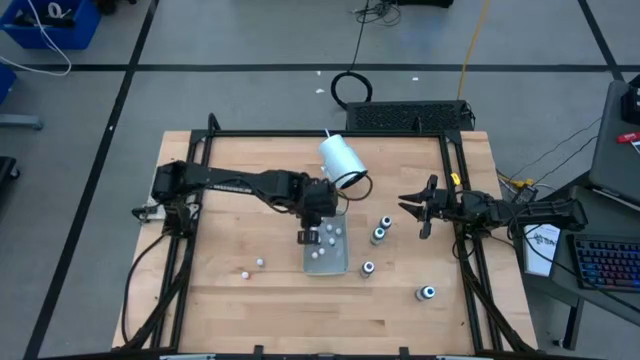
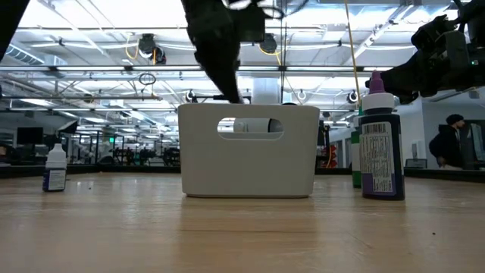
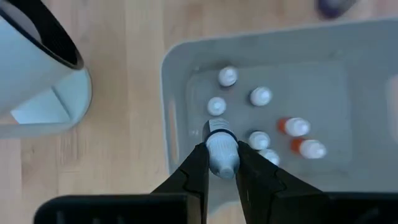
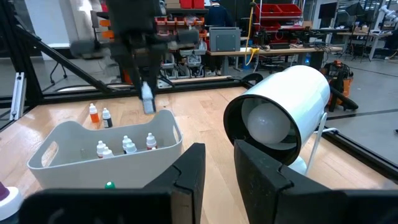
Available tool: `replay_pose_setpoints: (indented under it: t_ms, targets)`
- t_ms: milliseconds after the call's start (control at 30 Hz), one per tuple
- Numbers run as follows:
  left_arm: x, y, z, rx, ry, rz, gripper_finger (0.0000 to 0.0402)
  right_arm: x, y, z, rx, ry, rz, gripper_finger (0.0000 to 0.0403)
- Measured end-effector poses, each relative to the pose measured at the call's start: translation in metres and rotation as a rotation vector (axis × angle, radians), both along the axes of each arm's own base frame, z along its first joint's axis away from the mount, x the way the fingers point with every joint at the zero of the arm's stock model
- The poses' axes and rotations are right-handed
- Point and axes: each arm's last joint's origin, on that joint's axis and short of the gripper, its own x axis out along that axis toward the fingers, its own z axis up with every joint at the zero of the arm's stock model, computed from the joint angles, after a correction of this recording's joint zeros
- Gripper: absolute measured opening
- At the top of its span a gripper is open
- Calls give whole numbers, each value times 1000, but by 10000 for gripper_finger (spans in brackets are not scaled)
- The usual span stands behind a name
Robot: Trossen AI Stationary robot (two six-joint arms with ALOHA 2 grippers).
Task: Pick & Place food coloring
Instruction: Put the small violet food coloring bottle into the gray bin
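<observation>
Pale wood forms the worktop [image 1: 230, 310], which fills the middle of the high view inside a dark frame. Just below its centre sits a whitish plastic tray [image 1: 326, 262], and the left gripper [image 1: 307, 236] hangs over the tray's upper left corner. In the left wrist view its fingers [image 3: 193, 174] pinch one small whitish bottle of food coloring [image 3: 222, 149] by the cap, body pointing down toward the tray [image 3: 180, 81]. On the tray floor stand several more tiny bottles [image 3: 260, 96], most with white caps and two at the right with orange necks [image 3: 296, 127].

Loose bottles remain on the worktop. Three darker ones with pale caps lie right of the tray [image 1: 380, 230], near the centre-right of the high view, and a fourth [image 1: 426, 293] lies lower right. Two tiny whitish ones [image 1: 259, 264] rest lower left of the tray. In the low view a dark bottle with a purple tip [image 2: 381, 148] stands at right, and a small white one [image 2: 54, 168] at far left.

A large white cup-like cylinder [image 1: 340, 160] lies tilted just above the tray, toward the top centre.

Over at the right edge of the worktop the right gripper [image 1: 424, 209] waits, well apart from the tray, its fingers [image 4: 186, 171] slightly apart and holding nothing.
</observation>
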Motion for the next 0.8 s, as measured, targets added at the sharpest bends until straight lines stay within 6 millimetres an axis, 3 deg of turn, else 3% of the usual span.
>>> replay_pose_setpoints:
  t_ms: [367, 800]
  targets:
    - [20, 3, -52, -35, 120, -25, 59, 0, 0, 0, 0, 0, 0, 77]
    - [23, 8, -69, -15, 161, 28, 59, 0, 0, 0, 0, 2, 0, 77]
